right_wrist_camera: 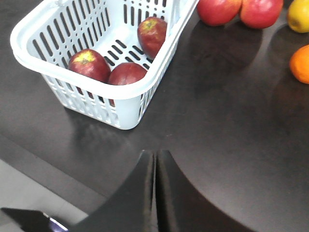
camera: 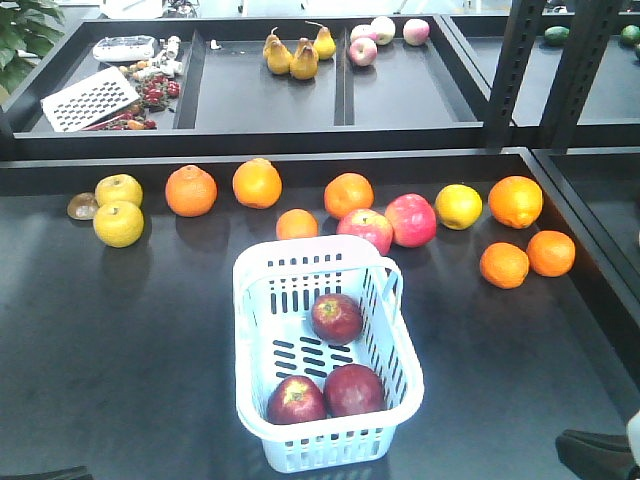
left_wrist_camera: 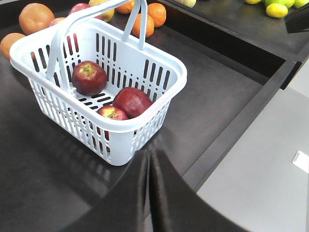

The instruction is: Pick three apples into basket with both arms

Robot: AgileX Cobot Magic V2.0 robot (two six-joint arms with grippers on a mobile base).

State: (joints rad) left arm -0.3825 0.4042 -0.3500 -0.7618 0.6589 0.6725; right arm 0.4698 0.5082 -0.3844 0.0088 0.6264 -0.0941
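I count three apples in the basket on the worktop. Left gripper and right gripper: fingers pressed together, empty.

**Three apples in basket**

Pale blue-white slotted basket sits upright on the dark table, handles hinged up. Inside: one dark red apple mid-floor, two more touching side by side at the near end.
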